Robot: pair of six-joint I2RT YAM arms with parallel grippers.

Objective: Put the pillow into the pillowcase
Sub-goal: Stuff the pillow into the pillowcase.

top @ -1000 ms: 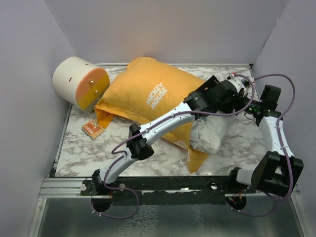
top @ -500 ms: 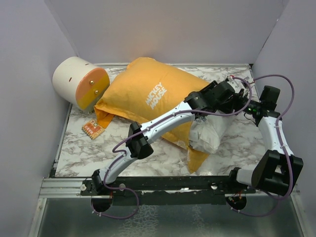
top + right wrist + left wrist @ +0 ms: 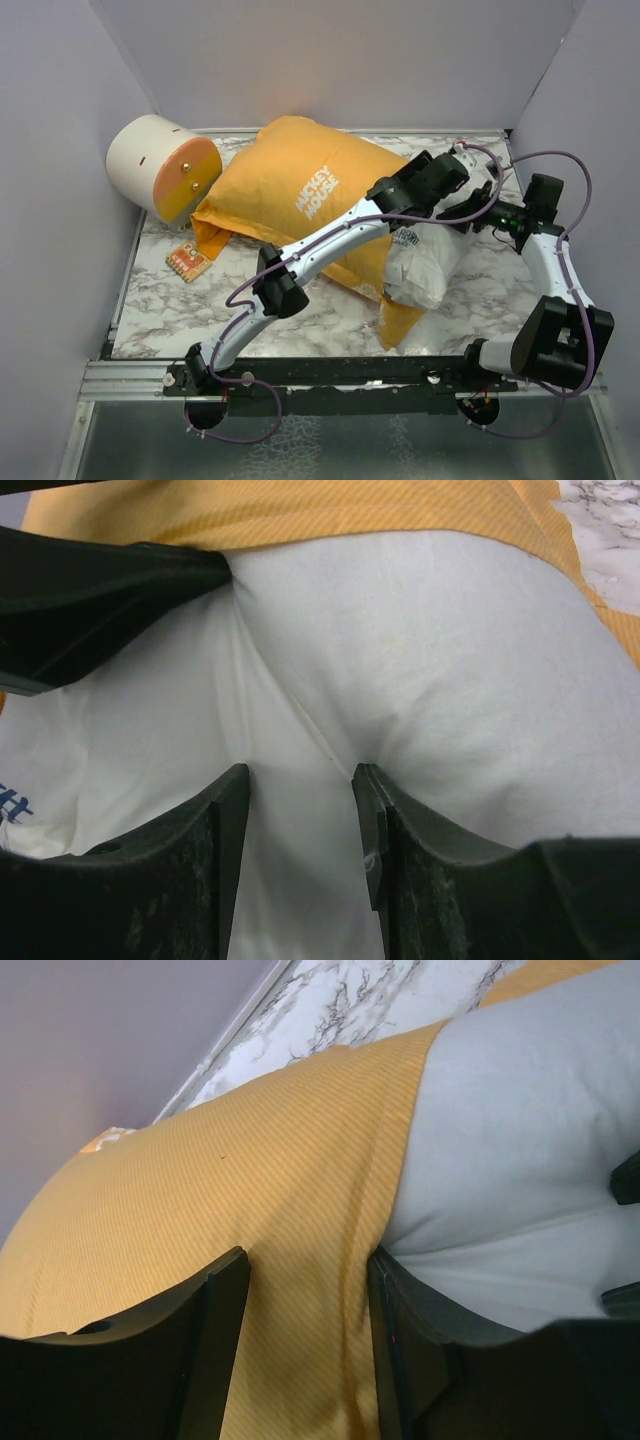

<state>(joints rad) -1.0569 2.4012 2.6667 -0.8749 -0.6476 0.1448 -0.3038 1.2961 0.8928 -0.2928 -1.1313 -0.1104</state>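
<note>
The orange-yellow pillowcase [image 3: 290, 190] with white "MICKEY MOUSE" lettering lies plump across the back of the table. The white pillow [image 3: 425, 265] sticks out of its right end. My left gripper [image 3: 452, 178] is at that opening. In the left wrist view its jaws [image 3: 308, 1290] stand apart, pressed onto the pillowcase [image 3: 250, 1160] at its hem, with the pillow [image 3: 520, 1160] just to the right. My right gripper [image 3: 470, 218] comes from the right. In the right wrist view it [image 3: 300, 800] is closing on a fold of the pillow [image 3: 400, 660] below the pillowcase edge [image 3: 350, 510].
A cream-and-orange cylinder [image 3: 160, 165] lies at the back left against the wall. A small orange patterned tile [image 3: 187, 261] rests on the marble table [image 3: 200, 310]. Grey walls close in three sides. A metal rail [image 3: 300, 375] runs along the front.
My left wrist has moved slightly toward the back, along the pillowcase opening. The right gripper has stayed almost in place on the pillow. The pillow and pillowcase have barely shifted.
</note>
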